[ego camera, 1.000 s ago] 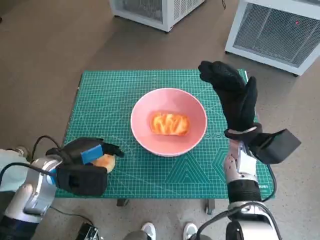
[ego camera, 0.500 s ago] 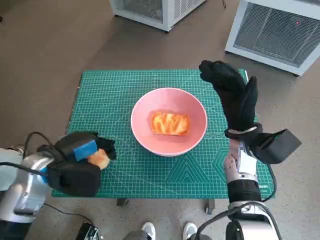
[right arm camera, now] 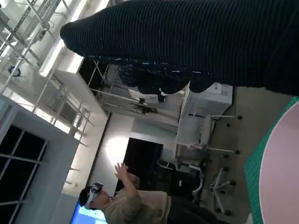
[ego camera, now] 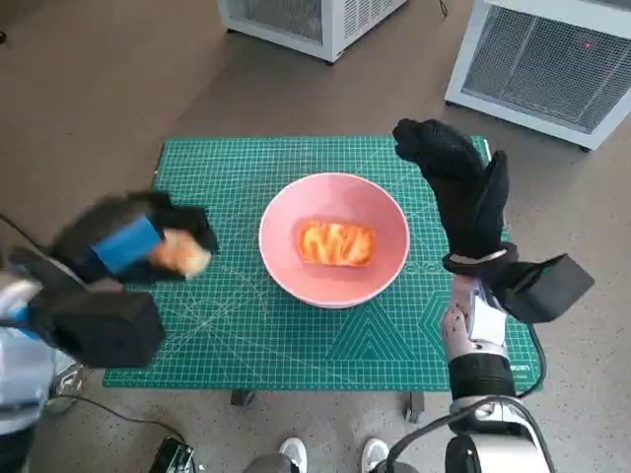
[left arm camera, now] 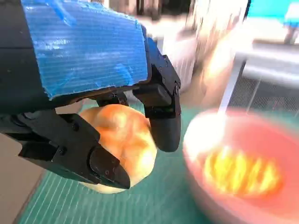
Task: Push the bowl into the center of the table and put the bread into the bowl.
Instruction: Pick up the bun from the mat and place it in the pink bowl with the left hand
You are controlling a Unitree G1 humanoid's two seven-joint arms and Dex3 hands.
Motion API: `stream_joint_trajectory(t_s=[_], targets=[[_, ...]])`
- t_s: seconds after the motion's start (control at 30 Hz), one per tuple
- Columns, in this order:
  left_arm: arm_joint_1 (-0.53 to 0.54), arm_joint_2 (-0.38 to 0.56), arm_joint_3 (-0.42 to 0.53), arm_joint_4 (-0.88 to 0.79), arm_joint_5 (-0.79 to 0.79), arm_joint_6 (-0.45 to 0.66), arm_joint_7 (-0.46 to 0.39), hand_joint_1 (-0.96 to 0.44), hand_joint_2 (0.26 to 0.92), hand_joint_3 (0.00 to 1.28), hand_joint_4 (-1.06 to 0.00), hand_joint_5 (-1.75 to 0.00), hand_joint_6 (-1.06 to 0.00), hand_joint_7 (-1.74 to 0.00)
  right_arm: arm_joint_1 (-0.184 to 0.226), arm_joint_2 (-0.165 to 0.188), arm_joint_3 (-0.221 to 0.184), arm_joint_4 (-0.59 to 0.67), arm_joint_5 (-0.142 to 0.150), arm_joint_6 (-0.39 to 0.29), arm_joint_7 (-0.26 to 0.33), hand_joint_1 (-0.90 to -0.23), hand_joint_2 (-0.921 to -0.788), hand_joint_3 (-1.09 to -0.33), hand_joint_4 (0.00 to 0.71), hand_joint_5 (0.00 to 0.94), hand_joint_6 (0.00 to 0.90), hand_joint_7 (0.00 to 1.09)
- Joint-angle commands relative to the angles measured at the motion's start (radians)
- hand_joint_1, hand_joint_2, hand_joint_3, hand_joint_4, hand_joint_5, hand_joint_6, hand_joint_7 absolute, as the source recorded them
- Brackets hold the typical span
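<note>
— What is changing at this moment?

— The left hand point(ego camera: 133, 241) is rising from the near left corner of the desk point(ego camera: 246, 168) and is travelling toward the pink bowl point(ego camera: 334, 239). One second ago it was lying low on the green mat point(ego camera: 227, 335), and now it is blurred from moving. Its fingers point(left arm camera: 161, 116) are clamping a round bread roll point(left arm camera: 124, 140); in the left wrist view the roll is sitting between them, above the mat.

— And where is the bowl?

— It is standing about in the middle of the desk, the same place as before. One piece of bread point(ego camera: 335, 243) is already lying inside it. So I am judging that the first piece is finished and that this roll is the part remaining.

— Is the right hand helping?

— No. The right hand point(ego camera: 458, 187) is staying upright just beside the far right side of the bowl, holding nothing, its fingers stretched out. It is not touching the rim.

— What is needed next?

— Probably carrying the roll over the rim before letting it go.
</note>
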Motion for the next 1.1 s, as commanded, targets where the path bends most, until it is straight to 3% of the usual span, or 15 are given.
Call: stream_joint_trajectory(t_s=[0.03,0.4,0.63,1.1], targets=[[-0.087,-0.043,-0.018,-0.027,-0.005,0.018,0.028,0.0,0.92,0.03,-0.76,-1.1,-0.63,-1.15,0.018,0.006,0.0,0.015,0.003,0.012,0.003,-0.669,-0.921,-0.733,0.278,0.001,0.141,0.47],[-0.285,-0.159,-0.169,-0.028,0.063,0.058,0.021,0.0,0.913,0.03,-0.79,-1.05,-0.64,-1.17,0.03,0.003,0.0,0.002,0.004,0.012,0.003,-0.667,-0.921,-0.733,0.278,0.0,0.141,0.47],[-0.412,-0.237,-0.266,0.074,0.082,0.054,-0.006,0.0,0.913,0.03,-0.78,-1.06,-0.65,-1.15,0.042,-0.002,-0.004,-0.011,0.009,0.013,0.006,-0.668,-0.921,-0.733,0.275,0.0,0.139,0.47],[-0.473,-0.357,-0.359,0.322,0.088,-0.083,0.032,0.0,0.91,0.02,-0.77,-1.09,-0.69,-1.1,0.075,-0.017,-0.015,-0.06,0.012,0.025,-0.006,-0.68,-0.921,-0.736,0.267,0.001,0.13,0.47]])
